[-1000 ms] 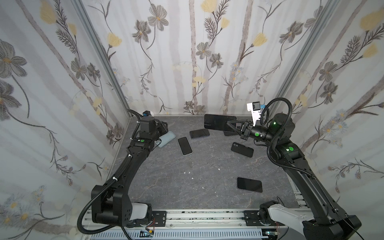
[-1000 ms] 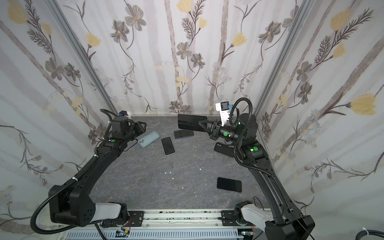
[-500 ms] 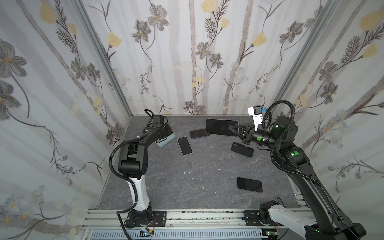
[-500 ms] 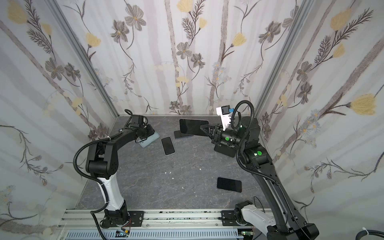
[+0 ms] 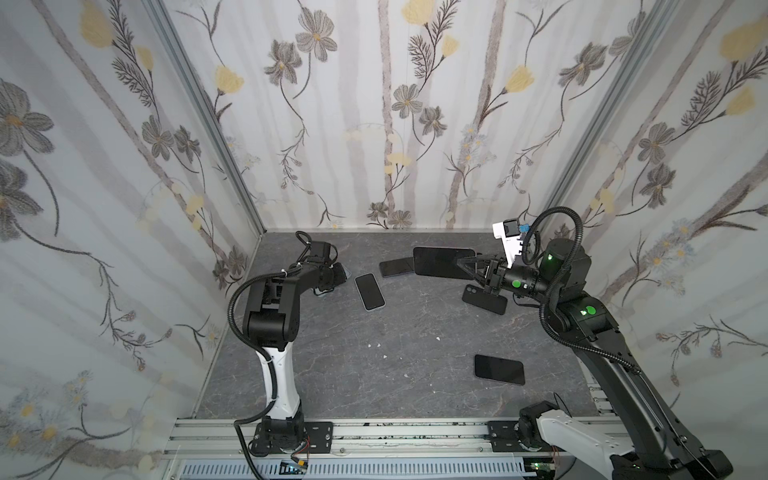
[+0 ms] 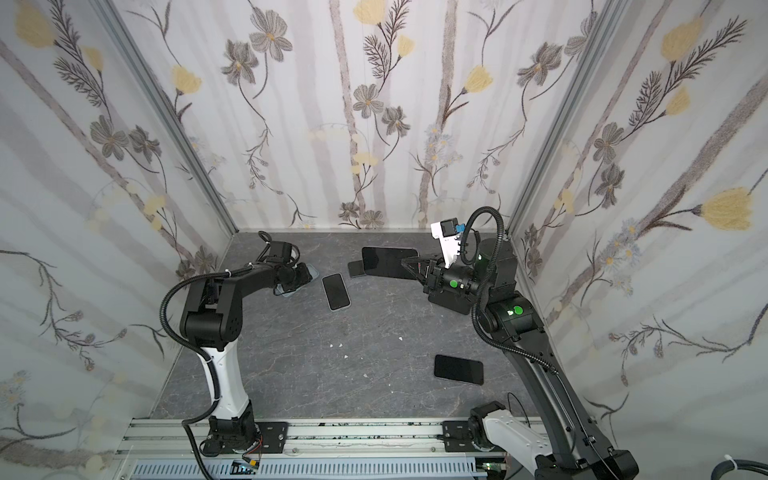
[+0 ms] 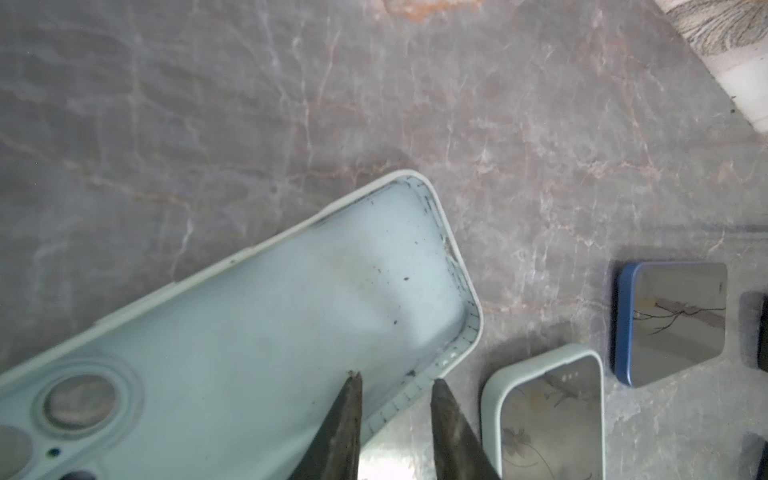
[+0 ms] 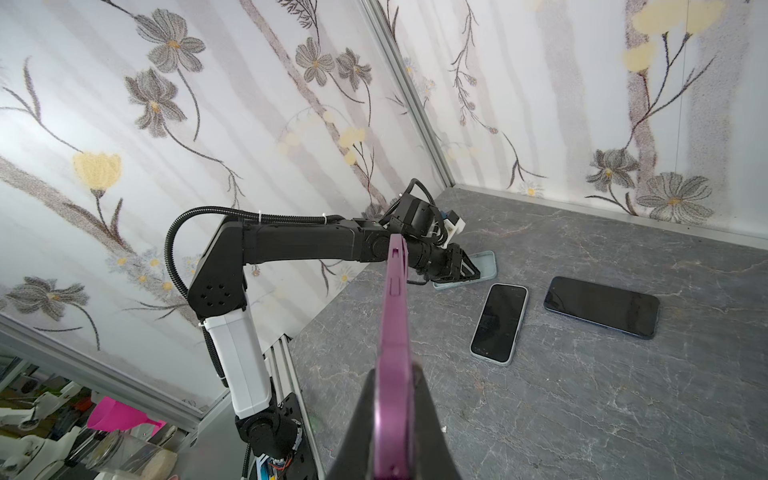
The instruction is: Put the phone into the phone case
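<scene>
The left arm (image 5: pixel 270 316) rises from the front rail on its white link, folds at the black elbow block and stretches its forearm toward the far left corner, wrist tipped down to the surface (image 5: pixel 415 332). There the left tool (image 7: pixel 394 378) is at the pale green phone case (image 7: pixel 249 332), which lies open side up near the left wall and is largely hidden under the wrist in both top views. In the left wrist view, one finger (image 7: pixel 347 411) sits inside the case and the other outside. They stand narrowly apart astride its side wall; I cannot tell whether they pinch it.

Just right of the case, a pale-cased handset (image 5: pixel 369 291) lies screen up, with a blue-edged handset (image 5: pixel 395 267) beyond it.

Further right, the phone (image 5: pixel 436 262) hangs above the back of the surface, its dark screen facing the front. The right wrist view shows its purple edge (image 8: pixel 395 311) clenched between the fingers of the right tool (image 8: pixel 392 374).

The right arm (image 5: pixel 582 316) climbs from the front right corner, bends at the elbow and points its wrist leftward, roughly level. A black case (image 5: pixel 484 300) lies beneath that wrist, and a dark handset (image 5: pixel 498 369) rests nearer the front.
</scene>
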`<state>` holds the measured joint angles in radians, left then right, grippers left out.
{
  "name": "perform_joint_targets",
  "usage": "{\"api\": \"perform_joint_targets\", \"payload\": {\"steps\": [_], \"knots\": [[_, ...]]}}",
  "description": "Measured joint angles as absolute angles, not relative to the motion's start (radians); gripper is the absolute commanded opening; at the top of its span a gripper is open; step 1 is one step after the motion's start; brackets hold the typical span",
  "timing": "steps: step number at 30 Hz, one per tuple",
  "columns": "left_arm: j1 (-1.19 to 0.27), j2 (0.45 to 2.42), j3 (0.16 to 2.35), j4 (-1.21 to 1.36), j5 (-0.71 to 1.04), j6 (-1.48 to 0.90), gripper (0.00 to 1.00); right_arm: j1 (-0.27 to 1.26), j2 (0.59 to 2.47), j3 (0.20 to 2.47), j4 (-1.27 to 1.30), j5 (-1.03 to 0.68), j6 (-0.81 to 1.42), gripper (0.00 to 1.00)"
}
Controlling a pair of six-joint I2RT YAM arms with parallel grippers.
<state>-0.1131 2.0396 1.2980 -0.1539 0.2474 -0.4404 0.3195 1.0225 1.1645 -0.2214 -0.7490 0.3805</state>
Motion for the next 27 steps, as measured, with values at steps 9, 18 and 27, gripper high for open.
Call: {"api": "perform_joint_targets", "payload": {"steps": [9,18,27], "knots": [[-0.116,1.865,1.041,-0.099,0.249,-0.391,0.32,0.320,1.022,1.141,-0.216,-0.754,0.381,0.05],[-0.127,1.629,0.794,-0.154,0.302,-0.369,0.30,0.321,1.055,1.129,-0.195,-0.782,0.381,0.05],[-0.087,1.355,0.753,-0.282,0.223,-0.373,0.37,0.323,1.087,1.120,-0.163,-0.806,0.384,0.05]]}}
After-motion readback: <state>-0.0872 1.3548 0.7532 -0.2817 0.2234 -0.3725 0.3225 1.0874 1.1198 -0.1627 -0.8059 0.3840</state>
